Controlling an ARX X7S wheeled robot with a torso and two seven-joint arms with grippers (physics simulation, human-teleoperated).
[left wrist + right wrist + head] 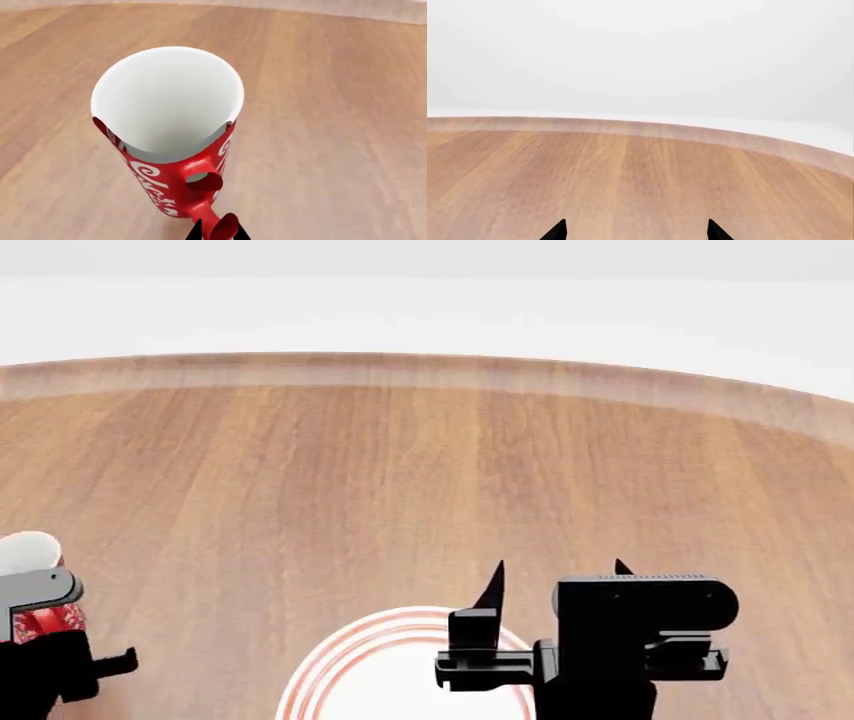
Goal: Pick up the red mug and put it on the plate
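The red mug [150, 180] with a white floral pattern and a white inside stands close in front of my left gripper [219, 234], its handle pointing at me. The two black fingertips sit tight on either side of the handle. In the head view the red mug [43, 620] is at the far left edge, mostly hidden by my left arm. The plate [340, 645], white with red rings, lies at the bottom centre, partly covered by my right gripper [558, 575]. My right gripper [635, 232] is open and empty above the plate's right part.
Everything rests on a round wooden table [400, 470] whose far edge curves across the back. Beyond it is plain white background. No other mugs show in these views.
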